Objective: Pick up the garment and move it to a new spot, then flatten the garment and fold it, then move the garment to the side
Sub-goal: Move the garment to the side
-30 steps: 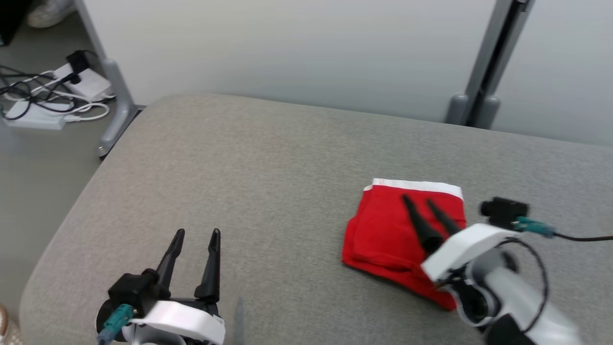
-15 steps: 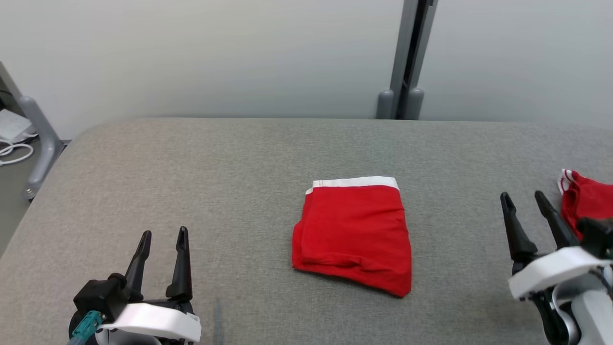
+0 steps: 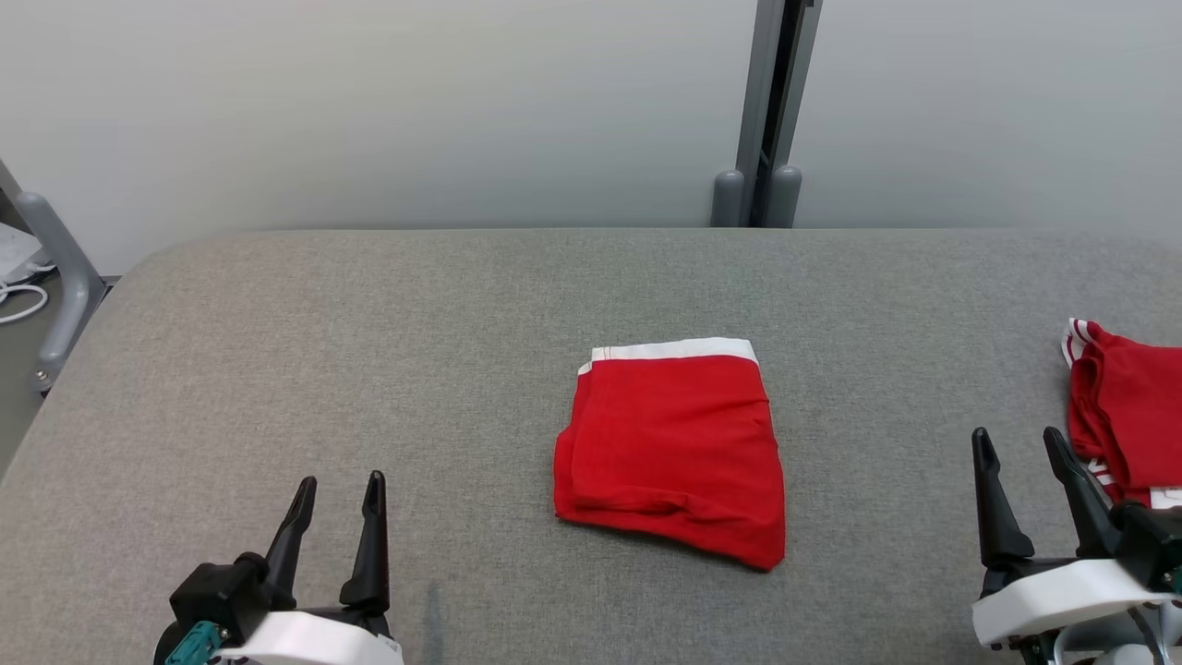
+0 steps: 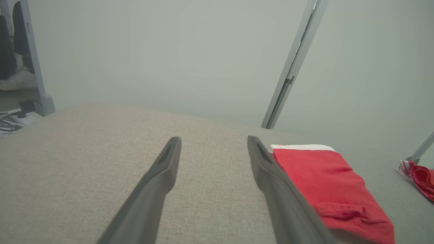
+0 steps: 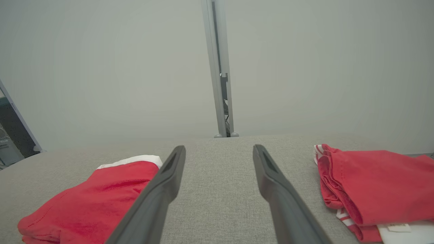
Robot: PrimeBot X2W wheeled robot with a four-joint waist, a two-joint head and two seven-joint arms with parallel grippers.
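Note:
The garment [image 3: 674, 448] is a red piece with a white waistband, folded into a neat rectangle in the middle of the grey padded surface [image 3: 443, 332]. It also lies right of my left fingers in the left wrist view [image 4: 334, 189] and at lower left in the right wrist view [image 5: 95, 200]. My left gripper [image 3: 337, 489] stands open at the lower left, well clear of the garment. At the lower right my right gripper [image 3: 1020, 443] is open too, with nothing between its fingers, between the folded garment and a second red pile.
A second pile of red clothes with white stripes [image 3: 1122, 416] lies at the right edge, close beside my right gripper [image 5: 373, 189]. A grey post [image 3: 762, 111] stands behind the surface against the pale wall. A metal leg [image 3: 55, 268] and cables are at the far left.
My right gripper has come off the folded garment and drawn back to the lower right. The camera swung right, bringing the second pile into view. The garment lies still.

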